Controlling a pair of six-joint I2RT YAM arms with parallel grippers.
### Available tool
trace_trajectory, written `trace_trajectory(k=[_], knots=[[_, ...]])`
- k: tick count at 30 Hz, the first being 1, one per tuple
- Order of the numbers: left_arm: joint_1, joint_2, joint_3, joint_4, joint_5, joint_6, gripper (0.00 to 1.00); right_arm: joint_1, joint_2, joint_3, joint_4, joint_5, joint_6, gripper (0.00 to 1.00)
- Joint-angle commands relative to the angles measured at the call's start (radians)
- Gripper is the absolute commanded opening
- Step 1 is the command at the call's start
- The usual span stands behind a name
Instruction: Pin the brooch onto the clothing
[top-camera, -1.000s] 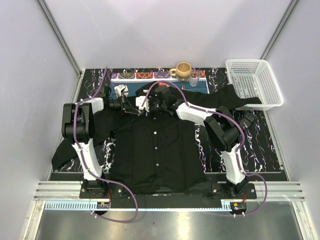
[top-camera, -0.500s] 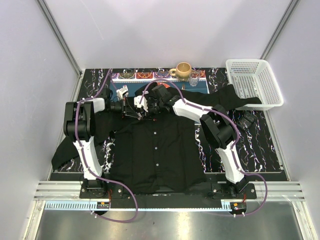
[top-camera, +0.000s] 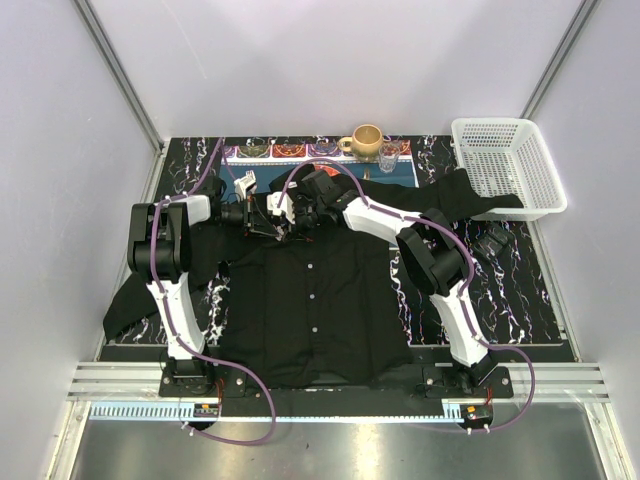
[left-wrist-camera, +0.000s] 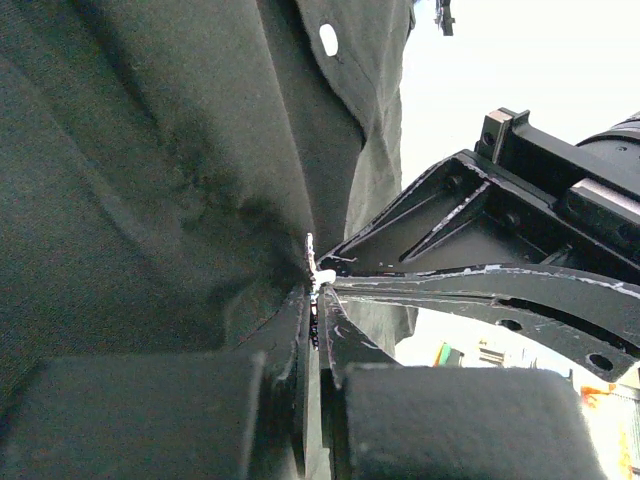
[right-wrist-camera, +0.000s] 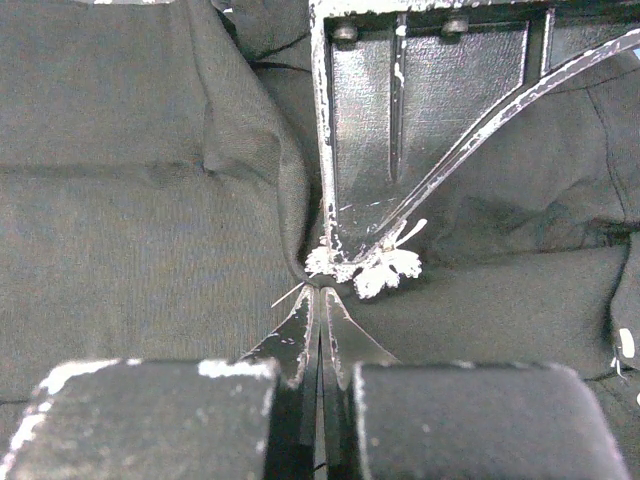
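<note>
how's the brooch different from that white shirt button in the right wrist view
The brooch is jagged and leaf-like; the button is a smooth oval. The brooch looks clearly bigger than the button. The brooch sits at a raised fold of the shirt, while the button lies flat on the cloth at the view's right edge. Both are whitish against the black fabric.

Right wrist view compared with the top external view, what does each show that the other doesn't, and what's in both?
Only the right wrist view shows the leaf-shaped brooch at the tips of the left pincer and right pincer. Only the top external view shows the mug, the glass, the white basket and the whole row of white buttons. Both show the black shirt and both pincers, shut, tip to tip near its collar.
</note>
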Motion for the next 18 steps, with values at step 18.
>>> trace_trajectory(k=[18], knots=[[-0.017,-0.034,0.01,0.006,0.061,0.038,0.0,-0.004,-0.006,0.028,0.059,0.071,0.047,0.1]])
